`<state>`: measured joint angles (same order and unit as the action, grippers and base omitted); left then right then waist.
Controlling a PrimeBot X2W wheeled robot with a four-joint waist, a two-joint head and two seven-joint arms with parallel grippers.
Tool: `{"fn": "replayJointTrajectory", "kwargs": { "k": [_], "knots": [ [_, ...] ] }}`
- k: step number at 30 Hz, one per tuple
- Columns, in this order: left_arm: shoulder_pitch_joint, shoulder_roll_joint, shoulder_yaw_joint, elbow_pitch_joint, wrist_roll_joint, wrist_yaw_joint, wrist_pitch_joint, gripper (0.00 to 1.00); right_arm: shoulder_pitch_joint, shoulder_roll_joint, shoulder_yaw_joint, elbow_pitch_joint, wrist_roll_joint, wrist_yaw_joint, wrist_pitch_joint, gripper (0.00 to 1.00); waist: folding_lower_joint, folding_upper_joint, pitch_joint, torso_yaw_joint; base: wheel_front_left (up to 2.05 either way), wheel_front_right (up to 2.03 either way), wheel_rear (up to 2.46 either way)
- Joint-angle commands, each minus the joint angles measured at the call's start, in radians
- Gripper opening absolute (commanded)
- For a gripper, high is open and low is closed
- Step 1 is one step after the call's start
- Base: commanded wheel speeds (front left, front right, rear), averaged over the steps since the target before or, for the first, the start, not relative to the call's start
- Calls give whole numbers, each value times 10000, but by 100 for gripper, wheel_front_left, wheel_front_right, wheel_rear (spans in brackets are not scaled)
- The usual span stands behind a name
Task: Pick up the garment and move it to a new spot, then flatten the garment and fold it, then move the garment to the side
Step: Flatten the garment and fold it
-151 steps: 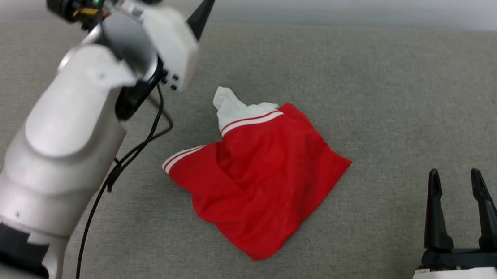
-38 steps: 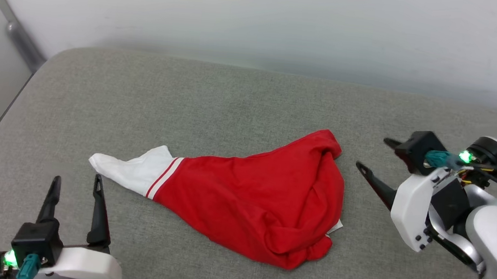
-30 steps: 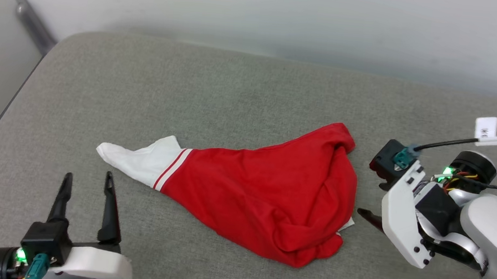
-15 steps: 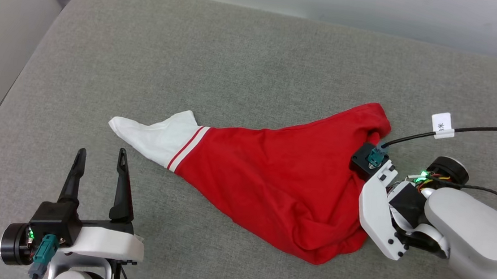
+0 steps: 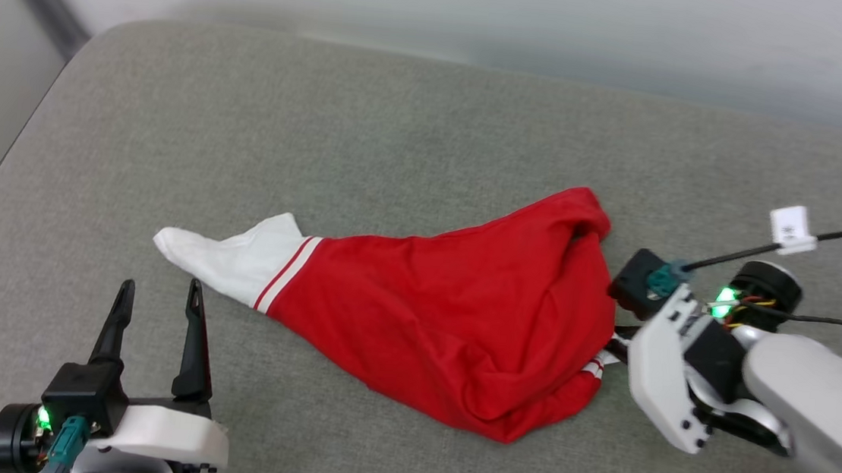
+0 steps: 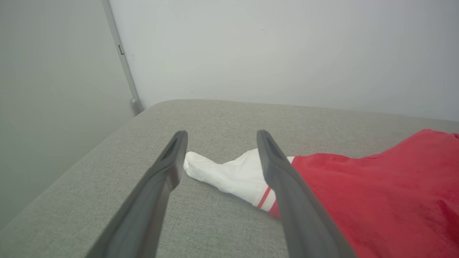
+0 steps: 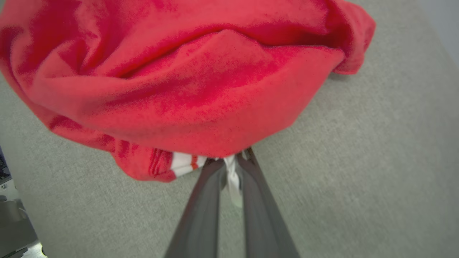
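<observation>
The garment [image 5: 451,323] lies bunched mid-surface [image 5: 324,121], its white sleeve [image 5: 228,261] trailing to 9 o'clock. The right gripper [image 7: 231,161], at the garment's 3 o'clock, has its jaws clenched on a thin white strip [image 7: 233,179] of edge under the red folds. The left gripper [image 5: 160,288], at 7 o'clock, hovers with jaws released, clear of the cloth. Risk, in my judgement: the pinch is narrow and may slip when I pull. With nothing anchoring the sleeve, the whole heap may drag instead of spreading.

Left claw [image 5: 160,286] gapes (fingers well apart); right claw [image 7: 229,161] pinched tight.
</observation>
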<state>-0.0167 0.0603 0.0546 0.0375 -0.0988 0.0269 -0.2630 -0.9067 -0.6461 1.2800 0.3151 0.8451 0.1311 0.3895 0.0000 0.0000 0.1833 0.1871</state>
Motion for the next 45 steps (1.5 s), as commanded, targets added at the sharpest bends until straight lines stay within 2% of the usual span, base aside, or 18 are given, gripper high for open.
{"fn": "replayJointTrajectory", "kwargs": {
  "k": [1,7,13,16,20,21,25,32,35,38,42,45],
  "knots": [
    [88,15,49,11,64,3,-25,100,-92,-139,10,-87,71,-7,-91,0,0,0,-273,-256,0,0,0],
    [438,-36,217,22,108,-108,-25,100,716,-1867,-331,-1167,855,-7,-741,0,0,0,-653,-671,0,0,0],
    [676,-68,293,22,130,-181,-24,100,2325,-3375,-1135,-1140,1523,-7,-1217,0,0,0,-810,-814,0,0,0],
    [730,-78,310,39,168,-233,-25,100,3434,-3756,-1479,-836,1940,-7,-1365,0,0,0,-840,-831,0,0,0],
    [779,-91,315,97,164,-232,-25,100,4693,-3555,-1734,-81,2156,-8,-1508,0,0,0,-863,-876,0,0,0],
    [836,-88,306,158,175,-255,-26,100,5236,-3031,-2210,420,2216,-7,-1997,100,0,0,-915,-918,0,0,0],
    [920,-95,298,193,199,-259,-26,100,5391,-3073,-3085,469,1940,-7,-2624,100,0,0,-1051,-979,0,0,0],
    [1058,-100,306,136,256,-278,-26,100,4970,-4206,-5169,-1161,1336,-7,-2516,100,0,0,-1193,-1081,0,0,0],
    [953,-103,217,105,251,-280,-26,100,4645,-4401,-5888,-1867,888,-7,-1842,100,0,0,-1112,-1028,0,0,0],
    [767,-103,75,102,218,-283,-26,100,4169,-4142,-6188,-2390,469,-7,-820,100,0,0,-964,-936,0,0,0],
    [592,-103,-90,144,183,-273,-26,100,3610,-3624,-5790,-2539,141,-7,1019,100,0,0,-736,-756,0,0,0],
    [420,-102,-203,133,127,-253,-26,100,3183,-3086,-5264,-2162,-34,-7,2194,100,0,0,-509,-627,0,0,0]
  ]
}}
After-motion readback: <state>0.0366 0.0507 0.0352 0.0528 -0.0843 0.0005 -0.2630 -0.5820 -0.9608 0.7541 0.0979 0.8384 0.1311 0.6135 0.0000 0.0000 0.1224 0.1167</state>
